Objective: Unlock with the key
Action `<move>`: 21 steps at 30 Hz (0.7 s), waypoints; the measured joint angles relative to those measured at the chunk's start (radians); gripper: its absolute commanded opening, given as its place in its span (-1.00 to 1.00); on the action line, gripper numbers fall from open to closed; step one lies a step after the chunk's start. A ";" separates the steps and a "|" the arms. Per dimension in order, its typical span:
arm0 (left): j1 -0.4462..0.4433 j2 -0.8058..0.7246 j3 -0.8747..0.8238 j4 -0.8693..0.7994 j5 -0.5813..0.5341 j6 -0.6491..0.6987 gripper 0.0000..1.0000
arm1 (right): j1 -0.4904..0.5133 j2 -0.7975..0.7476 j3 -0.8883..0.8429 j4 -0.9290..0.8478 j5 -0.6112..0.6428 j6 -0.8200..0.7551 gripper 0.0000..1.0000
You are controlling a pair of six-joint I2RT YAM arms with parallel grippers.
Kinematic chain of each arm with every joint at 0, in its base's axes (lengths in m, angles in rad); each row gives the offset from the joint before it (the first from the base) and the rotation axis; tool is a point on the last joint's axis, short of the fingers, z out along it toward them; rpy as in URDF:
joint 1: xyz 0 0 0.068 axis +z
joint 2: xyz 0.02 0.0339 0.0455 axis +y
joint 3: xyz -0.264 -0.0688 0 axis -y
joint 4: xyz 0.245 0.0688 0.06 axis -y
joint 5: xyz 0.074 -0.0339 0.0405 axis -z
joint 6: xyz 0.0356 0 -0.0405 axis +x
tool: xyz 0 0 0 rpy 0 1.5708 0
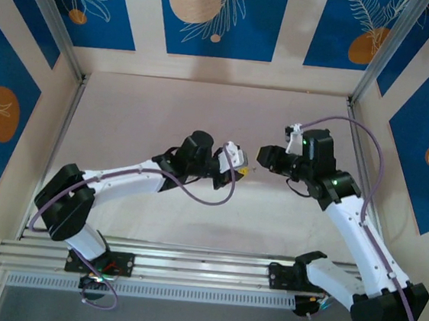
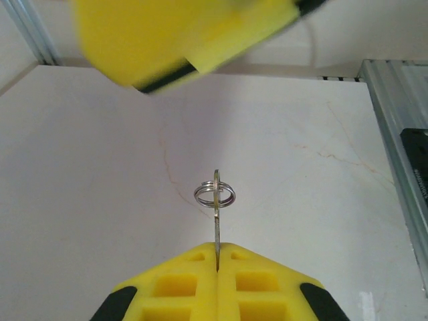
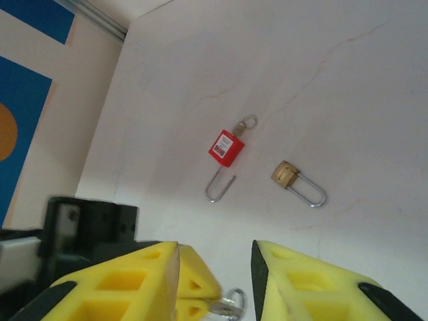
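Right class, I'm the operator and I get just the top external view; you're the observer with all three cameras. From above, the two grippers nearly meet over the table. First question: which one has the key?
Observer: The left gripper has it. It is shut on the key, which stands edge-on with its ring sticking out in front.
Operator: Is the other arm clamped on it too?
Observer: No. The right gripper is open, its jaws still clear of the key's ring end.
Operator: And where do we take it?
Observer: The brass padlock lies flat on the table, close to a red padlock but not touching it.
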 measured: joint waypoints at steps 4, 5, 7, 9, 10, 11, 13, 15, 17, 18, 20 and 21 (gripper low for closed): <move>0.040 0.020 0.106 -0.126 0.073 0.019 -1.00 | -0.093 -0.133 -0.254 0.232 -0.100 -0.018 -0.14; 0.053 0.021 0.124 -0.154 0.089 0.021 -1.00 | -0.117 -0.159 -0.315 0.297 -0.127 -0.014 -0.10; 0.077 0.024 0.156 -0.213 0.119 0.034 -1.00 | -0.157 -0.196 -0.403 0.398 -0.179 -0.010 -0.07; 0.098 0.036 0.196 -0.282 0.154 0.045 -1.00 | -0.186 -0.222 -0.467 0.502 -0.244 -0.009 -0.04; 0.105 0.044 0.215 -0.310 0.169 0.049 -1.00 | -0.189 -0.229 -0.486 0.549 -0.271 -0.010 -0.03; 0.112 0.052 0.235 -0.340 0.184 0.054 -1.00 | -0.189 -0.235 -0.501 0.592 -0.299 -0.010 -0.03; 0.117 0.061 0.257 -0.383 0.206 0.064 -1.00 | -0.189 -0.243 -0.516 0.658 -0.346 -0.011 -0.06; 0.120 0.064 0.267 -0.416 0.228 0.069 -1.00 | -0.188 -0.249 -0.519 0.709 -0.383 -0.016 -0.21; 0.121 0.064 0.271 -0.438 0.251 0.070 -1.00 | -0.188 -0.253 -0.519 0.738 -0.407 -0.021 -0.33; 0.121 0.065 0.274 -0.447 0.262 0.069 -1.00 | -0.188 -0.254 -0.519 0.748 -0.416 -0.022 -0.36; 0.122 0.069 0.280 -0.457 0.282 0.068 -1.00 | -0.186 -0.254 -0.520 0.767 -0.432 -0.024 -0.41; 0.122 0.074 0.286 -0.462 0.291 0.067 -1.00 | -0.184 -0.254 -0.520 0.772 -0.439 -0.026 -0.45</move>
